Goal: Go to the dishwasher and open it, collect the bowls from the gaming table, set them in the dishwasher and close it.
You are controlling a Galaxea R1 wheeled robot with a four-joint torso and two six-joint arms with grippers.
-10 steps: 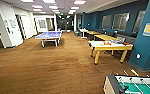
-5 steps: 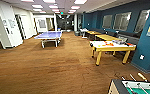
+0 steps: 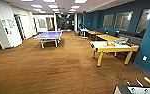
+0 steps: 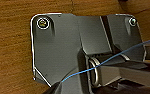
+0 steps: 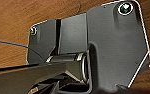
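Brown wood-look floor (image 4: 11, 50) lies under both wrist cameras, and whether either hand is released or clenched I cannot tell. Outward, the gaming table (image 3: 136, 89) sits at the near right, a corner and rod handles in sight; no bowls can be made out on it. A yellow table (image 3: 113, 48) stands right, a blue ping-pong table (image 3: 49, 35) far left. Turning tight by that corner risks clipping the rods.
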